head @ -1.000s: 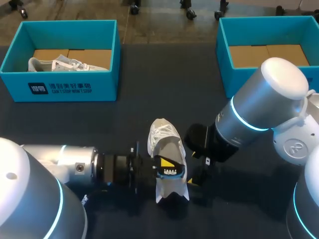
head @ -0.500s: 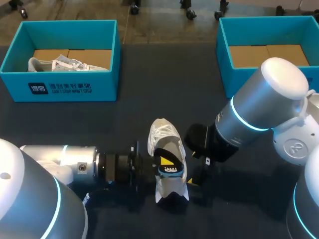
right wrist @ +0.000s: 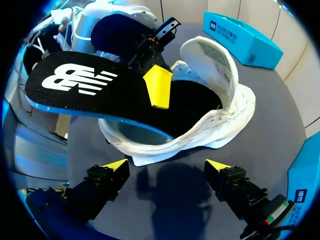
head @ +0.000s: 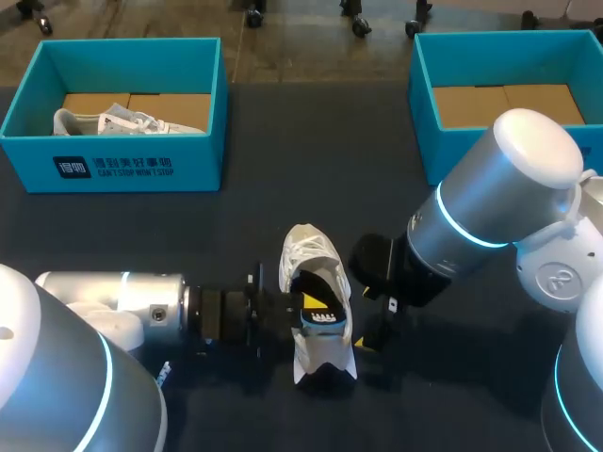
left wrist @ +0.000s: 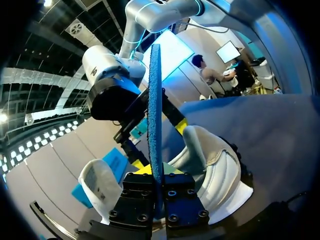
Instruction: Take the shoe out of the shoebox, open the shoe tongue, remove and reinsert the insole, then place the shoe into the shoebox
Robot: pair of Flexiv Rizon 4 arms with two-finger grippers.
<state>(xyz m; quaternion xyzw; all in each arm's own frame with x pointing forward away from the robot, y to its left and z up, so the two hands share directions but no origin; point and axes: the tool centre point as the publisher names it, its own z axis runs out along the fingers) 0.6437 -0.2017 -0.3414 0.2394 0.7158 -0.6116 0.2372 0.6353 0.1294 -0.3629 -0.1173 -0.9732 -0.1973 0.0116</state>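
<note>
black insole [right wrist: 75, 86] over white shoe [right wrist: 229, 119], right gripper [right wrist: 167, 165] near, jaws apart

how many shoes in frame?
2. One shoe at the middle of the table, its insole partly pulled out; the other shoe lies in the left shoebox. The right shoebox shows only cardboard.

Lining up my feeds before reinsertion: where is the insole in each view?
Head view: insole lower middle, over the white shoe.
Left wrist view: edge-on blue strip, clamped in the left end effector.
Right wrist view: black face above the white shoe, ahead of the right end effector.
Shared landmark: the white shoe on the table.
</note>
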